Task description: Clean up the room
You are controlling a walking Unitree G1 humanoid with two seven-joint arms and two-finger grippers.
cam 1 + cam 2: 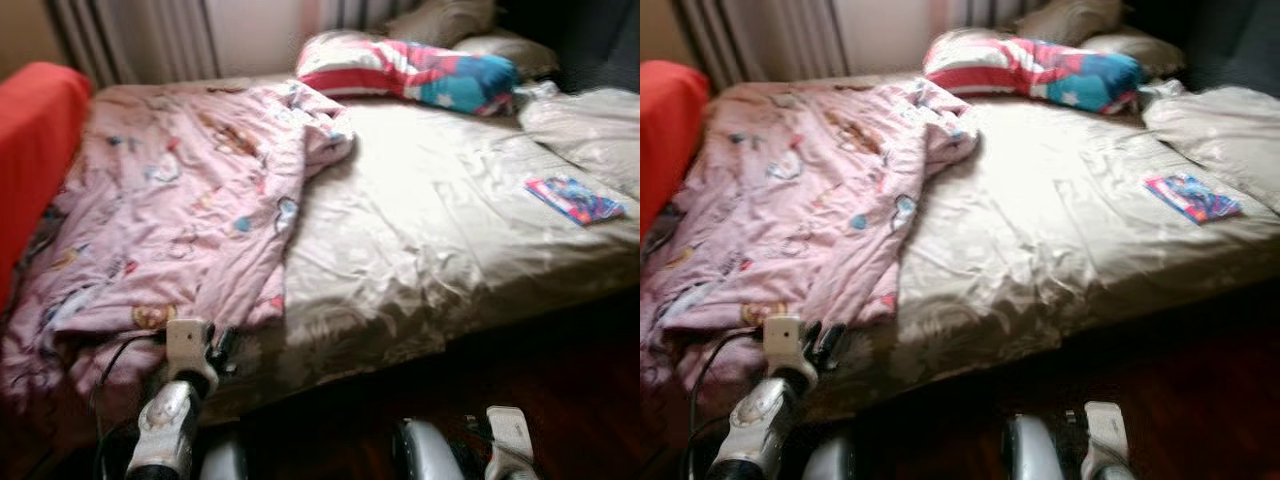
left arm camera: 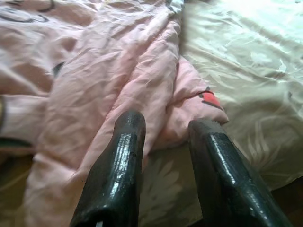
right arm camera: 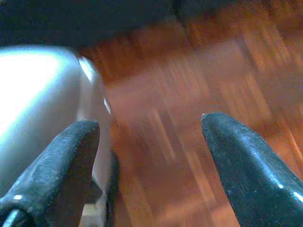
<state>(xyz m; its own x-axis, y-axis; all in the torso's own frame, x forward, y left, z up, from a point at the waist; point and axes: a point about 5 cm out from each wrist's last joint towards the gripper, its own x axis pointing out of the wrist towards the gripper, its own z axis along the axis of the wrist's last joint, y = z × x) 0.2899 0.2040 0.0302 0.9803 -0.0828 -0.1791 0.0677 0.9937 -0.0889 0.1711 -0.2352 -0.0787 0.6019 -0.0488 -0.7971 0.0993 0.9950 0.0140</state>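
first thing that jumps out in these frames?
The rumpled pink cartoon-print blanket heaped over the left half of the bed, spilling off its near edge, with bare cream sheet to the right. The left gripper is open at the blanket's near edge. Next, a red, white and blue pillow at the head and a small colourful packet on the right.

Pink blanket [image 1: 190, 210] rumpled (bed's left)
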